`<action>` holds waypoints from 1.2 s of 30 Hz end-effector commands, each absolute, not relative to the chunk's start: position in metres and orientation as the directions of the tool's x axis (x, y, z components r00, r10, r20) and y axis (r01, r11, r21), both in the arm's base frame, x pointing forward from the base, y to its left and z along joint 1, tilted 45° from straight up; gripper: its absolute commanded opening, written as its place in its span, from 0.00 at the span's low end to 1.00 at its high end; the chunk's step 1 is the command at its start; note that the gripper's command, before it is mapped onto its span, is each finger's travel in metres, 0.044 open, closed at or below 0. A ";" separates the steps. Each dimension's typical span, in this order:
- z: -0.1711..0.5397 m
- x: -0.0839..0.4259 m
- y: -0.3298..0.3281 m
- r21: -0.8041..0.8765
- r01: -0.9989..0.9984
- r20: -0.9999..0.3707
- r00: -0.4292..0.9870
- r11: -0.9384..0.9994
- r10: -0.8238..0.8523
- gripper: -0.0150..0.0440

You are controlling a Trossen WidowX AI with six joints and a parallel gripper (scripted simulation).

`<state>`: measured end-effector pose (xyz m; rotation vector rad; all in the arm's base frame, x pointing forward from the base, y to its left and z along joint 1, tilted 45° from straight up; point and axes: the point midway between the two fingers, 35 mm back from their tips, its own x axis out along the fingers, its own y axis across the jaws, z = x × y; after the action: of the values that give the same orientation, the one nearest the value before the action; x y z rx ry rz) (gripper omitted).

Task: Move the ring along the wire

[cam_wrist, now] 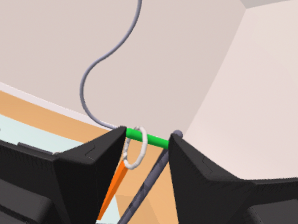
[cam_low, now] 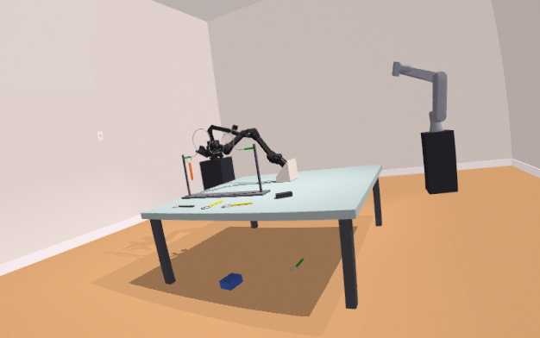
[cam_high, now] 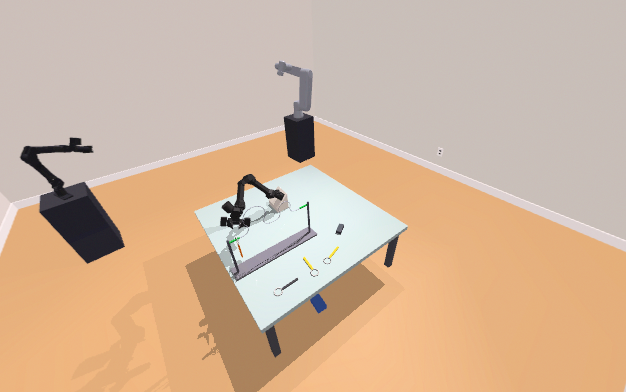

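Note:
The ring (cam_wrist: 145,144) hangs on the green part (cam_high: 234,240) (cam_low: 186,157) (cam_wrist: 159,142) beside the left post (cam_high: 233,260) (cam_low: 186,174) (cam_wrist: 145,187), with the wire through it. Its orange handle (cam_high: 240,250) (cam_low: 191,172) (cam_wrist: 113,191) hangs down. My gripper (cam_high: 235,226) (cam_wrist: 148,135) is partly open and empty. In the wrist view the ring shows in the gap between the fingertips, and the handle runs down behind the left finger; the distance is hard to tell. The other green part (cam_high: 303,206) (cam_low: 248,148) is at the right post (cam_high: 309,218) (cam_low: 258,170).
The thin grey wire (cam_wrist: 82,90) curves up and away from the green part. A grey base (cam_high: 275,254) joins the posts. Two yellow-handled rings, a dark-handled ring and a dark block (cam_high: 340,229) (cam_low: 283,195) lie on the table (cam_high: 350,210). A beige block (cam_low: 288,170) stands by the arm's base.

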<state>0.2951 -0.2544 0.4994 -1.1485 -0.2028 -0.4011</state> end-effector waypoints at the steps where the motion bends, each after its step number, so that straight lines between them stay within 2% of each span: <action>1: 0.477 0.297 -0.293 -0.844 0.326 0.264 0.944 0.425 -0.200 0.53; 10: 0.413 0.275 -0.384 -0.795 0.152 0.070 0.984 0.586 -0.162 0.53; 16: 0.378 0.243 -0.427 -0.729 0.088 0.005 0.992 0.679 -0.124 0.53; 24: 0.378 0.243 -0.428 -0.727 0.087 0.003 0.992 0.681 -0.123 0.53; 30: 0.409 0.289 -0.403 -0.726 0.090 0.008 0.992 0.682 -0.123 0.53; 36: 0.412 0.294 -0.399 -0.726 0.090 0.008 0.992 0.682 -0.123 0.53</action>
<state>0.2967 -0.3934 0.4146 -0.8257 0.0283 -0.0999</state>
